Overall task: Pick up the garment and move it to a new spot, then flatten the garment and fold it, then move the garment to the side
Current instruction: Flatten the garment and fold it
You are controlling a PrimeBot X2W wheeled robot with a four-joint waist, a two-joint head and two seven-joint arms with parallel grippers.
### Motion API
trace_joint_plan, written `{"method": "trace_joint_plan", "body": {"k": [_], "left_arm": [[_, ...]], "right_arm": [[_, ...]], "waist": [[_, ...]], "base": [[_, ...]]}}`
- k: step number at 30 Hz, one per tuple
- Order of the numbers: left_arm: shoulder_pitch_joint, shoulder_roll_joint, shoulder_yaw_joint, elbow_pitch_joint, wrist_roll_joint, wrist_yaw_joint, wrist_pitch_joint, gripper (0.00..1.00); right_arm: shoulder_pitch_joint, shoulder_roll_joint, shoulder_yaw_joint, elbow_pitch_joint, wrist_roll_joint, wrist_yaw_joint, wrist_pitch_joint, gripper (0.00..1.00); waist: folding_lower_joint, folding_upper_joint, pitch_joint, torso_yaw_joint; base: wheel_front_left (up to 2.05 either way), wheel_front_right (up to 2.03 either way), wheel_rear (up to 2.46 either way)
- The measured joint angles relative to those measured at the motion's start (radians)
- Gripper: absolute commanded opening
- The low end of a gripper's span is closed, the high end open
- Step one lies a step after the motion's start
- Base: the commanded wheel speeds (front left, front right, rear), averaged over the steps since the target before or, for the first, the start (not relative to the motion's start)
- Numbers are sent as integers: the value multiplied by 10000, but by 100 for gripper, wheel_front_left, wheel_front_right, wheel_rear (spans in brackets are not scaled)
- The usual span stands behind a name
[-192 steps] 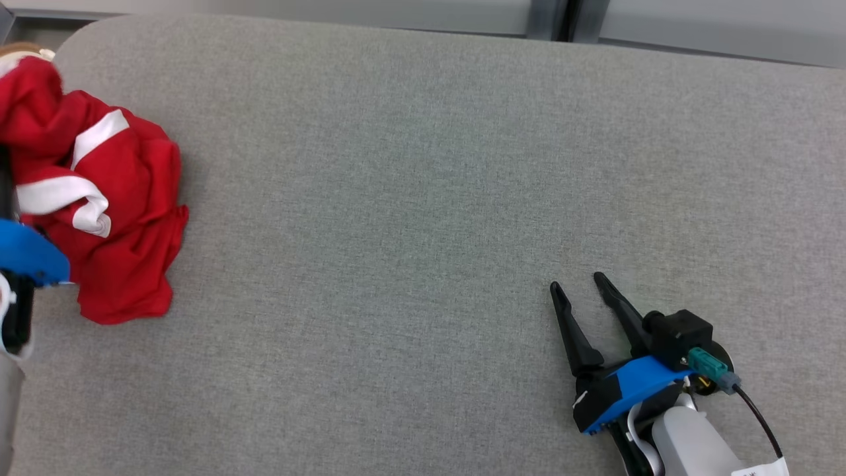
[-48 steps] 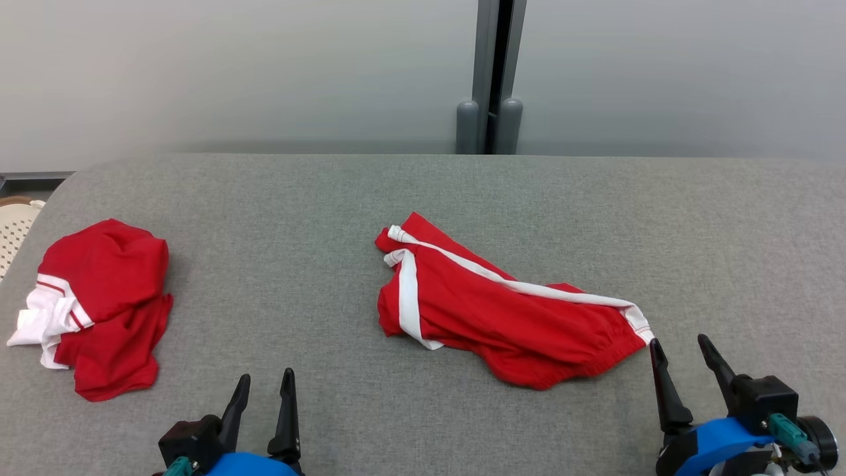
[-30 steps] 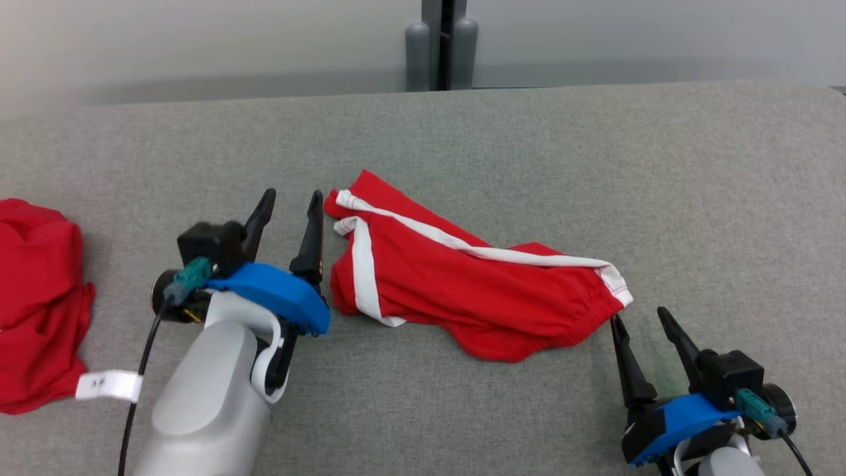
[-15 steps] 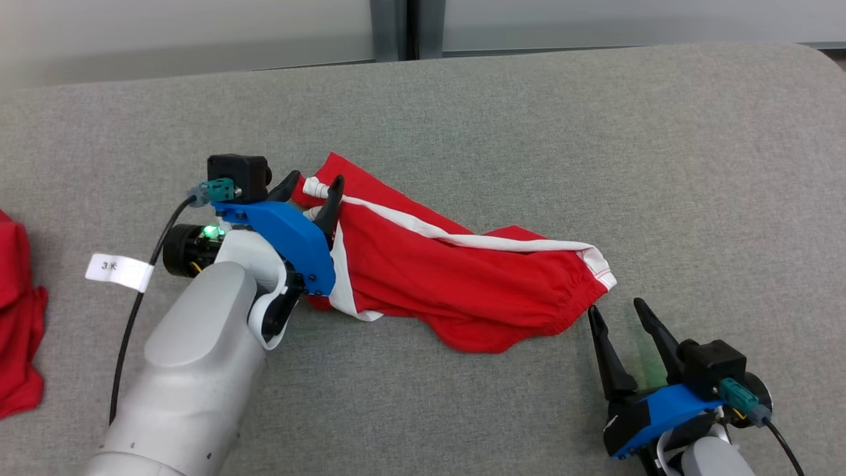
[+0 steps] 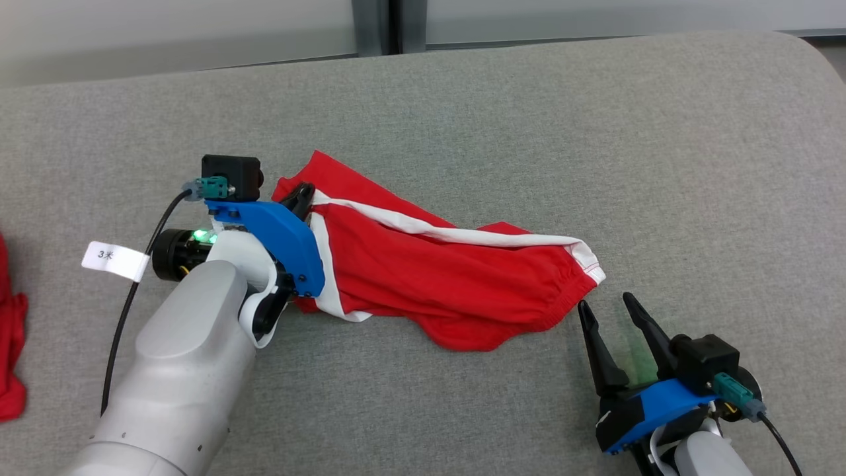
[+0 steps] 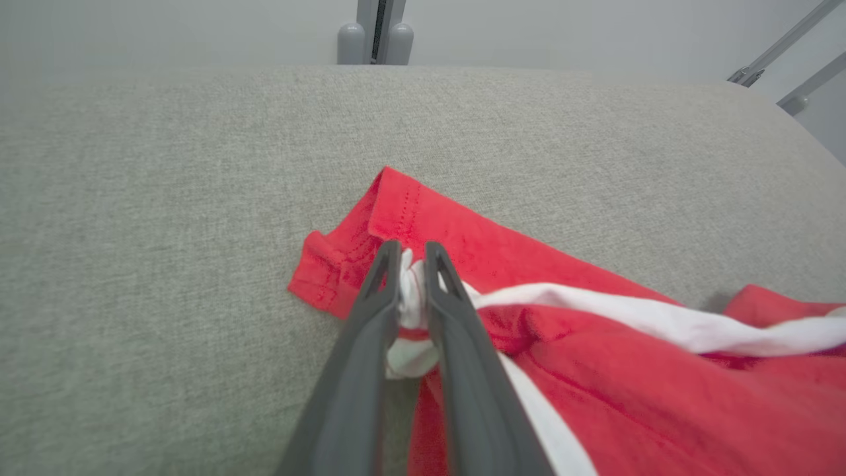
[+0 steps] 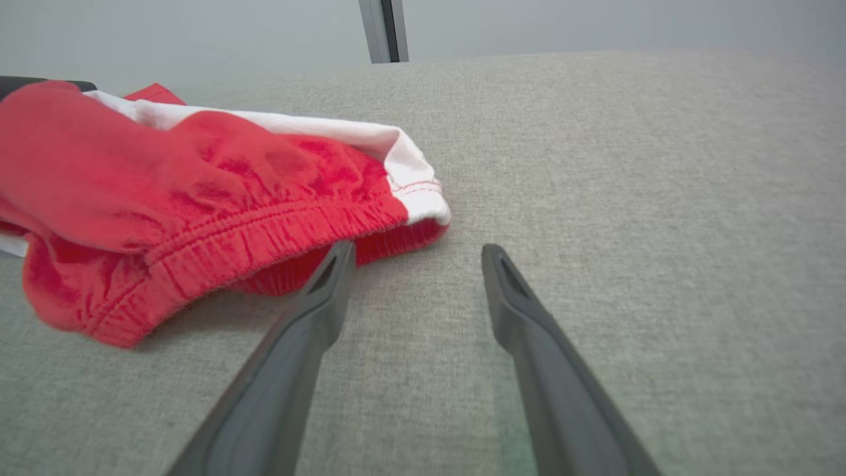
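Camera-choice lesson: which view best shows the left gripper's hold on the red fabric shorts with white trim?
Left wrist view: the left gripper is shut on the white trim of the red fabric shorts. The head view half hides this behind the blue mount; the right wrist view shows the waistband end.

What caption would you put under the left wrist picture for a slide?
Left gripper shut on a corner of the red shorts lying on a grey table.

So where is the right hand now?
Lower right of the head view: the right hand is open, just below the waistband corner of the garment.
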Motion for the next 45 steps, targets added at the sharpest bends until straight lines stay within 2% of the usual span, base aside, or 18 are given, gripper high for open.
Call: {"method": "trace_joint_plan", "body": {"k": [3,10,16,24,28,31,35,40,45], "left_arm": [[-2,31,-94,-69,-150,0,-428,0],[109,182,-48,-585,-357,-2,-2301,0],[1327,326,-50,-1342,-430,-2,-3030,0],[2988,391,460,-2477,-284,259,-3183,0],[3482,368,832,-2970,-56,334,-3185,0],[3719,336,966,-3147,102,345,-3185,0],[3733,249,1101,-3267,270,337,-3187,0],[3722,153,1177,-3262,451,259,-3187,0],[3659,58,1221,-3225,577,215,-3187,0]], "right_arm": [[12,-2,-94,-13,86,0,0,100],[135,0,-198,-211,788,0,-2,100],[246,2,-69,-408,1705,0,-2,100],[233,10,115,-165,3547,0,-2,100],[-261,10,111,408,5256,0,52,100],[-905,-35,184,734,6220,-2,600,100],[-1779,-401,249,1279,6951,0,1436,100],[-2597,-571,491,1941,7292,-2,2226,100],[-2895,-640,706,2222,7565,-2,2445,100]], "waist": [[0,0,-35,98],[-1,0,-475,701],[-2,0,-967,1346],[-3,0,-1158,1943],[-3,0,-1070,2090],[-2,0,-945,2133],[-1,0,-764,2193],[0,0,-530,2297],[0,0,-361,2384]], "base": [[0,0,0],[0,0,0],[0,0,0],[0,0,0],[0,0,0],[0,0,0],[0,0,0],[0,0,0],[0,0,0]]}}
